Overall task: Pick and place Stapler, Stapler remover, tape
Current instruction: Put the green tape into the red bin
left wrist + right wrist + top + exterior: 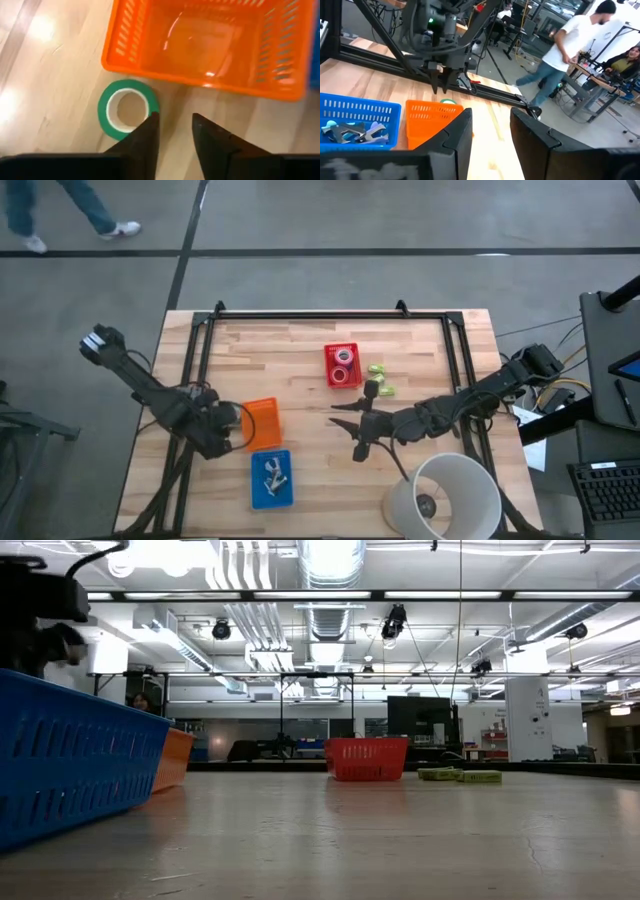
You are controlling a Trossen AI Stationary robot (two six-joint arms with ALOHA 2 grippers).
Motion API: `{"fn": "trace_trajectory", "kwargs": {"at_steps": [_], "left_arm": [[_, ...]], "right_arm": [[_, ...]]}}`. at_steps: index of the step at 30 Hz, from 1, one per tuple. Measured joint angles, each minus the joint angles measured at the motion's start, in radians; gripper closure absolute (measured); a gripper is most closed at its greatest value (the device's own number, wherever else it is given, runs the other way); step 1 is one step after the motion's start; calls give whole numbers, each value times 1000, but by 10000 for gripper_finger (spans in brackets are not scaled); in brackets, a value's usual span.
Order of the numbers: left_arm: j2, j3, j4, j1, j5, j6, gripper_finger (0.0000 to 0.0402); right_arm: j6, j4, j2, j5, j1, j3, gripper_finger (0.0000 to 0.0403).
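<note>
Left wrist view shows a green ring-shaped roll of tape [128, 109] lying flat on the pale wooden surface [50, 90], just outside the near wall of the orange slotted plastic basket [210, 45], which looks empty. The left tool [172, 131] hangs above it with its two dark fingers parted and nothing between them; one fingertip overlaps the roll's rim, the other stands off to the side. My judgement: the tape step is in hand, and the next move calls for shifting the tool sideways to straddle the ring's wall before closing. The right tool [490, 131] waits mid-surface, fingers apart and empty.
</note>
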Motion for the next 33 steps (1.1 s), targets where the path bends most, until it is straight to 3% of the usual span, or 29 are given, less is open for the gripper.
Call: {"fn": "trace_trajectory", "kwargs": {"at_steps": [7,11,20,27,33], "left_arm": [[51,-93,4,0,2,-35,216],[56,-134,17,0,-2,-53,203],[56,-159,121,1,-58,73,204],[61,-201,174,10,-36,104,209],[60,-210,226,10,-13,101,270]], "right_arm": [[3,1,0,-1,-8,-4,279],[4,1,0,-1,-8,-5,287],[4,4,0,-1,-13,-5,303],[4,4,0,-1,-13,-5,315],[4,4,0,-1,-13,-5,325]]}}
